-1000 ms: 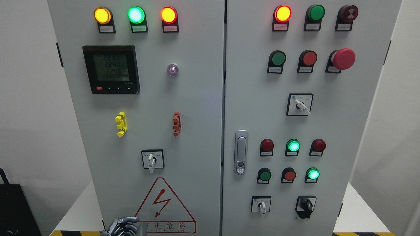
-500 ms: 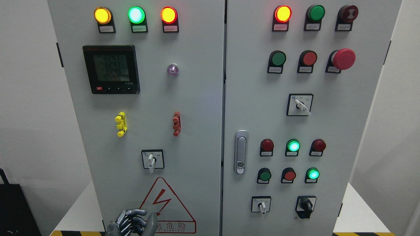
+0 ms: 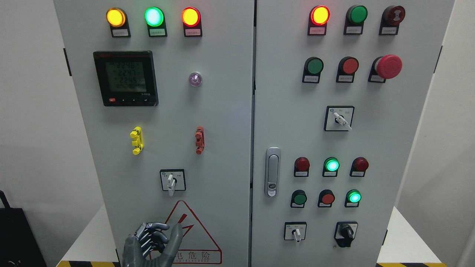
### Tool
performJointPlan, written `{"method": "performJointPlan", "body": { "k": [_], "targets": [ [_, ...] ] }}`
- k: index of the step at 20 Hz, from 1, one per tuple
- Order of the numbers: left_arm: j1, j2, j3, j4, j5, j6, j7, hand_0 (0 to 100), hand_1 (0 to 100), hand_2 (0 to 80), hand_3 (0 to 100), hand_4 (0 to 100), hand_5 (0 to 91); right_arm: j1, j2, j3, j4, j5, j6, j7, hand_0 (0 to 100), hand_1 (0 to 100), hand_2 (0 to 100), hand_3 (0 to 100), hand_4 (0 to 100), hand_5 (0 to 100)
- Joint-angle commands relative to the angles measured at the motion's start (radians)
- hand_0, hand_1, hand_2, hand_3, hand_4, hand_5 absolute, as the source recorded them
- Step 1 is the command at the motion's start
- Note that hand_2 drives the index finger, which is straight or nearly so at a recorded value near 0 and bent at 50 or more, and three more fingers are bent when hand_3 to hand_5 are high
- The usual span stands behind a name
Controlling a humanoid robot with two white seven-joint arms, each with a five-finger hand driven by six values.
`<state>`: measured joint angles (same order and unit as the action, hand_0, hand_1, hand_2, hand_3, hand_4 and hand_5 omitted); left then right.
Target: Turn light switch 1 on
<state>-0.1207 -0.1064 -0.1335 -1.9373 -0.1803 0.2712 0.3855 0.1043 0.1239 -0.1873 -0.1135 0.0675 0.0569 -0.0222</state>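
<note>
Fingers (image 3: 153,233) of the left hand (image 3: 150,246) loosely bent and slightly fanned, tips aimed toward the warning triangle (image 3: 198,243), thumb raised upright over the triangle's lower left edge. Closed on nothing, touching no control. Dark grey, jointed, coming up from the bottom edge at the triangle's lower left corner.

Directly above the triangle's apex, clear of the hand: a white-handled selector switch (image 3: 171,180) in a black square frame, handle pointing straight down. Labels beside it too small to read, so no telling from print which control is light switch 1. Nearest switch to the hand, though well above the fingertips.

Higher above the triangle, on the same left door (image 3: 222,111): a yellow clip (image 3: 136,140) up to the left and a red clip (image 3: 199,139) up to the right, level with each other. Further up and left of the triangle, a black digital meter (image 3: 125,78) with a lit greenish display. At the very top, far above the triangle, three lit lamps (image 3: 154,16) in a row: amber, green, amber-red.

Right of the triangle, just past the seam between the doors, a silver door handle (image 3: 272,172). Further right of the triangle, on the right door (image 3: 400,148), rows of red and green buttons, two glowing green, plus two more small selector switches (image 3: 295,232) roughly level with the triangle.
</note>
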Motion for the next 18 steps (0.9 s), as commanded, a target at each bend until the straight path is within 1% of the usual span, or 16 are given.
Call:
{"method": "performJointPlan", "body": {
  "k": [1, 5, 7, 18],
  "targets": [
    [-0.031, -0.012, -0.014, -0.005, -0.016, 0.014, 0.03, 11, 66, 55.6, 84, 86, 73.5, 0.0, 0.0, 0.0, 0.0, 0.0, 0.0, 0.001, 0, 0, 0, 0, 0, 0],
    [-0.039, -0.013, -0.015, -0.003, -0.018, 0.032, 0.036, 11, 67, 55.5, 84, 86, 73.5, 0.0, 0.0, 0.0, 0.0, 0.0, 0.0, 0.001, 0, 0, 0, 0, 0, 0],
    [-0.056, -0.015, -0.015, -0.003, -0.018, 0.054, 0.053, 11, 67, 55.5, 84, 86, 73.4, 0.0, 0.0, 0.0, 0.0, 0.0, 0.0, 0.001, 0, 0, 0, 0, 0, 0],
    [-0.105, -0.021, -0.015, 0.001, -0.018, 0.091, 0.07, 10, 70, 55.6, 84, 86, 73.2, 0.0, 0.0, 0.0, 0.0, 0.0, 0.0, 0.001, 0, 0, 0, 0, 0, 0]
  ]
}}
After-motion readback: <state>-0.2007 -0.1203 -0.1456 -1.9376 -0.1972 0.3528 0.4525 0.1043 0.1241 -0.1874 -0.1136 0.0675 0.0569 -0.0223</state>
